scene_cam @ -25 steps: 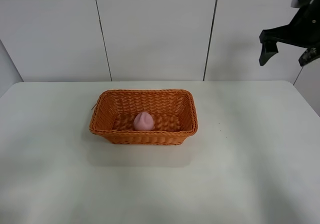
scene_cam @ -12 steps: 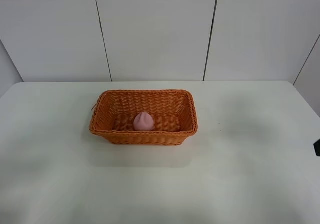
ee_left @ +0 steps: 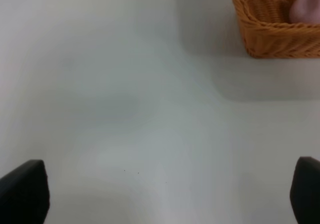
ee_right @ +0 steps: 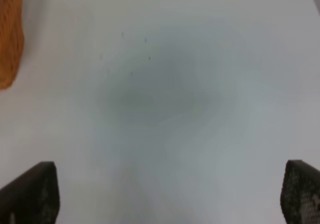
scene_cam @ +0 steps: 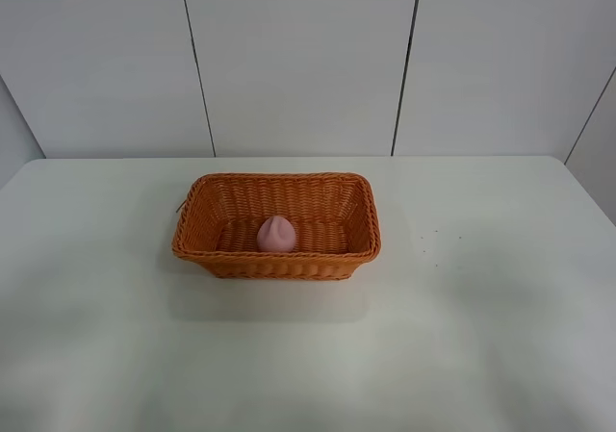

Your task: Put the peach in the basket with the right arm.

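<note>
Exterior high view showed a woven wicker basket [scene_cam: 276,225] holding the matte peach [scene_cam: 276,234]; both pincers [ee_left: 165,194] [ee_right: 167,194] gaped, away from it.

Peach [ee_left: 306,7] blurred, cut by frame edge inside half-cropped basket [ee_left: 272,32]

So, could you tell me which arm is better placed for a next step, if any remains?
Neither: the peach already lies inside the basket, and both pincers are open and empty over bare table.
</note>
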Robot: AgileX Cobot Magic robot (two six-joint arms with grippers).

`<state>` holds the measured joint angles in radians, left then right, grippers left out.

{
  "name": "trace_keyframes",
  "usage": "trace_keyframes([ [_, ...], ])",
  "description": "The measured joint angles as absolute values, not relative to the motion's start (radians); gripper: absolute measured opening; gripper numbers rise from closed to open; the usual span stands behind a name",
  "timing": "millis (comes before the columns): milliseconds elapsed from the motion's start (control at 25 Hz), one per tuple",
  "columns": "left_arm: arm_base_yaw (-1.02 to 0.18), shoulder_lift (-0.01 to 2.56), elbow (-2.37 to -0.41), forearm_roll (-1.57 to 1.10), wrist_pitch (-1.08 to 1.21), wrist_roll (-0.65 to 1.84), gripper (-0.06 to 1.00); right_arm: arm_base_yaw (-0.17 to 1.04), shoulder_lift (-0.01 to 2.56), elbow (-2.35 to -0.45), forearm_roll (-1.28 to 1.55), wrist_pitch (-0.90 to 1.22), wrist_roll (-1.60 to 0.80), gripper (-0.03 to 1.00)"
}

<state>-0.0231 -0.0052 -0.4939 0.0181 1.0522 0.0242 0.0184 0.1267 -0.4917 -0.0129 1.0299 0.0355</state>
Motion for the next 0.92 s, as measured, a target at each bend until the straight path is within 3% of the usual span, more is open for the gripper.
trace_keyframes([
  [280,-0.023,-0.005,-0.494,0.018,1.052,0.024,0.99,0.018,0.000,-0.492,-0.013,1.030,0.036,0.68],
  [920,-0.023,-0.005,-0.494,0.018,1.052,0.024,0.99,0.026,-0.003,-0.491,-0.013,1.030,0.036,0.68],
])
